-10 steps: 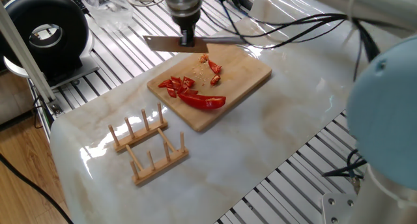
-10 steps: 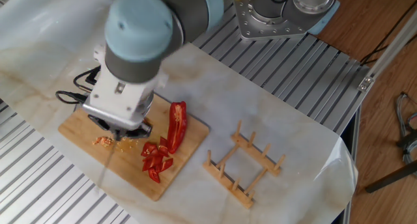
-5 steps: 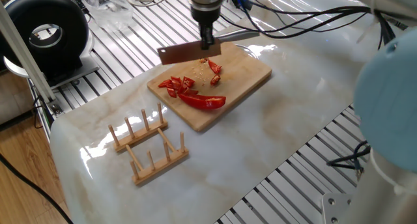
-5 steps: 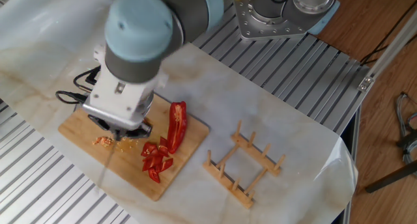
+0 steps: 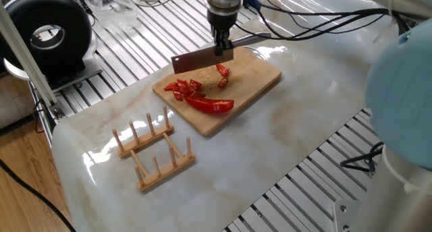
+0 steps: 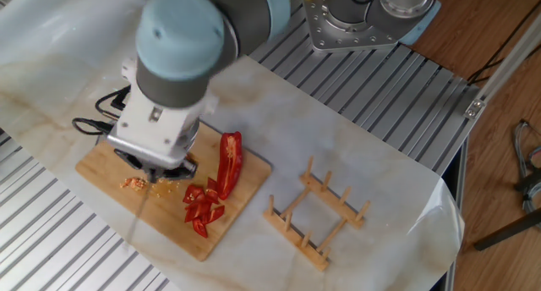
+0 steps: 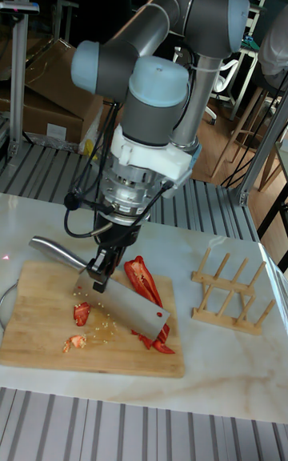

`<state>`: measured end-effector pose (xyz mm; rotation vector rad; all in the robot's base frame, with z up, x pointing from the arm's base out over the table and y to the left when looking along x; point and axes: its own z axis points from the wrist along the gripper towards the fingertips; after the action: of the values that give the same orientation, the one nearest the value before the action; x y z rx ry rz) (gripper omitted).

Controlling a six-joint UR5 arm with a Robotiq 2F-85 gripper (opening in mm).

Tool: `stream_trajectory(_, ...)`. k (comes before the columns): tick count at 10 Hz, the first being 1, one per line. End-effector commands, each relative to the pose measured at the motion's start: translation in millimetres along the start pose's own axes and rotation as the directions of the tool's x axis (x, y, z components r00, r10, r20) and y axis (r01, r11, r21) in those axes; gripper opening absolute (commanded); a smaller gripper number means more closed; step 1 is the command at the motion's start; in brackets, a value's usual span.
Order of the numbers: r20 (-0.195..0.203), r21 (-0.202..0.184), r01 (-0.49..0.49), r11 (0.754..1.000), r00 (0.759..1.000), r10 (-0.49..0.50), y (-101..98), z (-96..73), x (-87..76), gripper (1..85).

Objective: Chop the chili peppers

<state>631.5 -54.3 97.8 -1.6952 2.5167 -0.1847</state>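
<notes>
Step in hand: I judge I am between cuts, cleaver (image 5: pixel 202 57) raised over the cutting board (image 5: pixel 260 80).
End effector (image 7: pixel 99 273): closed on the cleaver at the blade's top edge; handle juts out sideways.
Doing it well: I would bring the blade square over the uncut half, lower it straight, and keep the edge clear of the board's rim.
Chili peppers (image 5: pixel 210 104): on the board, under and just beside the blade.
Look: glossy red; one long curved half intact, a cluster of cut bits (image 6: pixel 201 208) beside it, seeds scattered (image 7: pixel 102 325).
Nearby: wooden rack (image 5: pixel 154 151) on the tabletop (image 5: pixel 283 137), well apart.
</notes>
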Motion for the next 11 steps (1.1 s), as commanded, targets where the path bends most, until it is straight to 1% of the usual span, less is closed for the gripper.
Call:
stream_trajectory(1, 0.03, 0.057, 0.036, 0.998, 0.999, -0.038, -13.9, 3.4, 1.0, 1.3)
stream_trajectory(2, 0.071, 0.055, 0.032, 0.998, 0.997, -0.036, -10.1, 1.6, -7.6, 1.3)
stream_trajectory(3, 0.096, 0.066, 0.04, 0.997, 0.994, -0.046, -9.7, -0.2, -12.5, 1.3)
stream_trajectory(4, 0.111, 0.06, 0.053, 0.997, 0.992, -0.06, -7.1, -0.8, -16.4, 1.3)
stream_trajectory(5, 0.106, 0.05, 0.059, 0.997, 0.992, -0.064, -5.0, -0.5, -15.7, 1.3)
stream_trajectory(6, 0.11, 0.013, 0.048, 0.999, 0.993, -0.049, 2.0, -2.3, -20.4, 1.3)
stream_trajectory(7, 0.126, -0.022, 0.037, 0.999, 0.991, -0.034, 10.3, -3.7, -25.4, 1.3)
stream_trajectory(8, 0.128, -0.035, 0.013, 0.999, 0.992, -0.009, 13.1, -3.9, -26.1, 1.3)
stream_trajectory(9, 0.101, -0.04, -0.044, 0.998, 0.994, 0.048, 12.7, -3.1, -19.6, 1.3)
stream_trajectory(10, 0.103, -0.045, -0.081, 0.996, 0.991, 0.085, 13.0, -3.2, -20.5, 1.3)
stream_trajectory(11, 0.106, -0.036, -0.103, 0.994, 0.989, 0.106, 9.9, -3.2, -21.3, 1.3)
